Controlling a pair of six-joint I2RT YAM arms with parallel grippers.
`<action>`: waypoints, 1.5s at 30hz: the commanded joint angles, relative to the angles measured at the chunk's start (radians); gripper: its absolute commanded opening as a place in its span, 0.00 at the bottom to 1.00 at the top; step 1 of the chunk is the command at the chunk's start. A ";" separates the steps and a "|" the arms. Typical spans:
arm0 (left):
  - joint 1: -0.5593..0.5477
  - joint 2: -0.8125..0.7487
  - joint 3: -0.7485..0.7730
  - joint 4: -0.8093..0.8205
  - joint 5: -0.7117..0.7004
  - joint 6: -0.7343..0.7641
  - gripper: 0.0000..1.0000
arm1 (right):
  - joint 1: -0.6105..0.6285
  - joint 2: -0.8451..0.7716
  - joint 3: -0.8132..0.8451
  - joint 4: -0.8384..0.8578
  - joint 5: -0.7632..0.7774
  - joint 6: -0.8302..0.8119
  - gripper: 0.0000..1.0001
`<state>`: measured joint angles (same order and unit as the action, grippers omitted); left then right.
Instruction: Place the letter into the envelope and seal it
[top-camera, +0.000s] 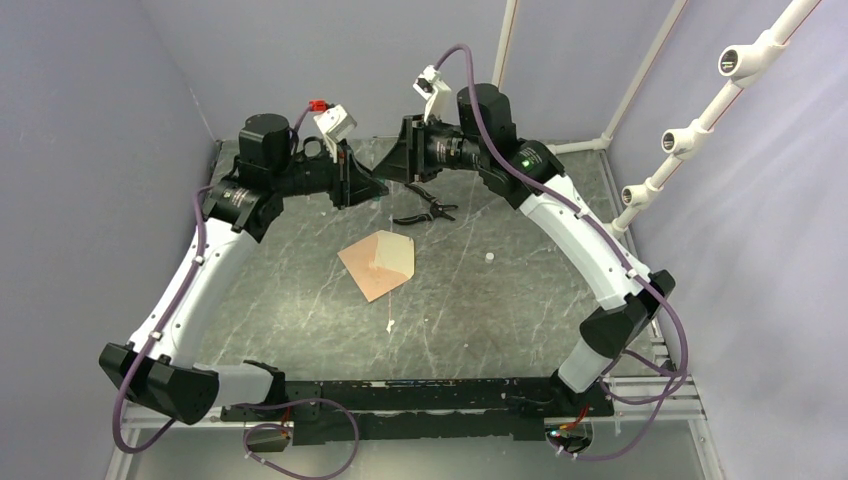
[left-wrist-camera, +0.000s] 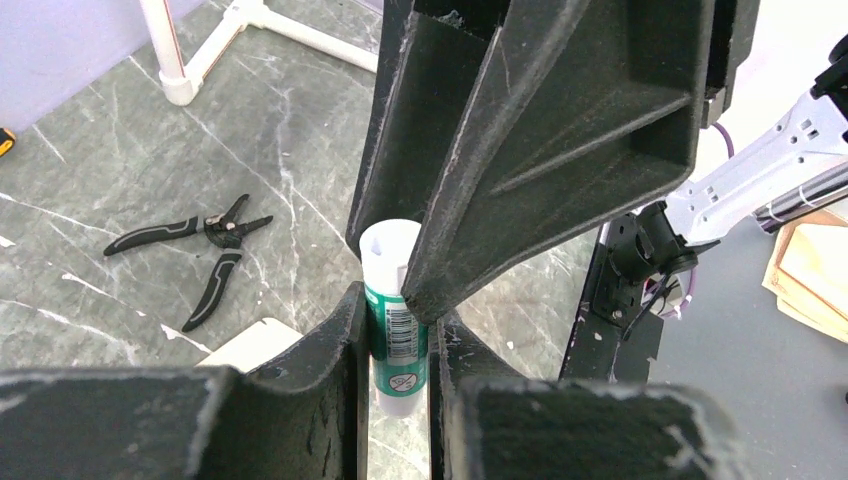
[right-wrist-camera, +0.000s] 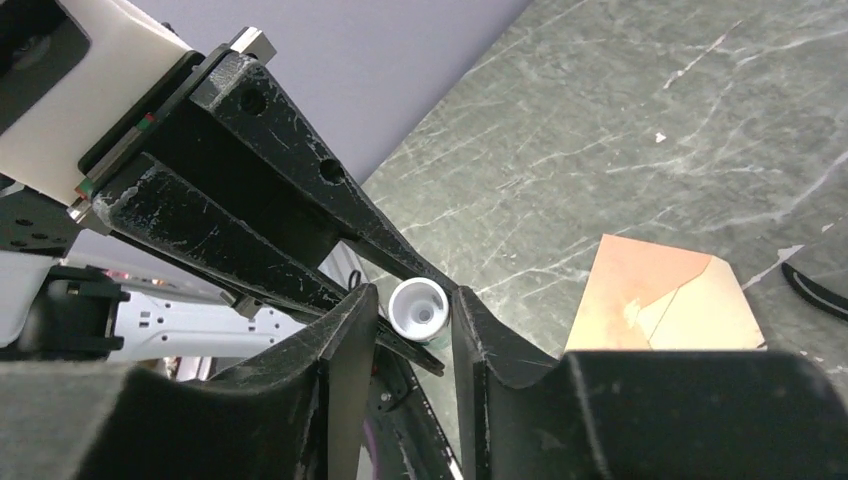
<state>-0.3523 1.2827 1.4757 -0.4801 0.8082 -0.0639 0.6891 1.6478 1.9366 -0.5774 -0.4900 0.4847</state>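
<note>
envelope (top-camera: 378, 262): kraft-brown, flat on the table (top-camera: 520, 300); one salmon-brown face, with a paler pointed panel on the side towards the pincers.
envelope, place: on the table below both pincers, well apart from them and nearer the arm bases.
letter: cannot tell it apart from the envelope's salmon face.
glue tube (left-wrist-camera: 392, 255): white with a green label and barcode, held up off the table where the two pincers meet.
left pincer (left-wrist-camera: 397, 325): clenched on the tube's labelled body, a finger pressed to each side.
right pincer (right-wrist-camera: 415, 320): fingers stand either side of the tube's white end (right-wrist-camera: 418, 308), parted a little wider than it. A sliver of gap shows on one side, as the grip is still closing.
pliers (top-camera: 425, 208): black-handled, lying part open on the table just under the right pincer, beyond the envelope.
</note>
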 joint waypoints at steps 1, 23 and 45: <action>-0.001 -0.049 -0.013 0.086 0.045 -0.005 0.02 | 0.006 0.002 0.010 -0.005 -0.075 0.018 0.33; 0.027 -0.027 -0.061 0.162 0.095 -0.250 0.72 | -0.141 -0.161 -0.284 0.393 -0.093 0.346 0.00; 0.030 0.024 -0.098 0.323 0.230 -0.391 0.16 | -0.155 -0.170 -0.336 0.501 -0.164 0.377 0.03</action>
<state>-0.3241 1.3231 1.3670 -0.2260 0.9745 -0.4564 0.5377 1.5185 1.6001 -0.1532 -0.6262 0.8600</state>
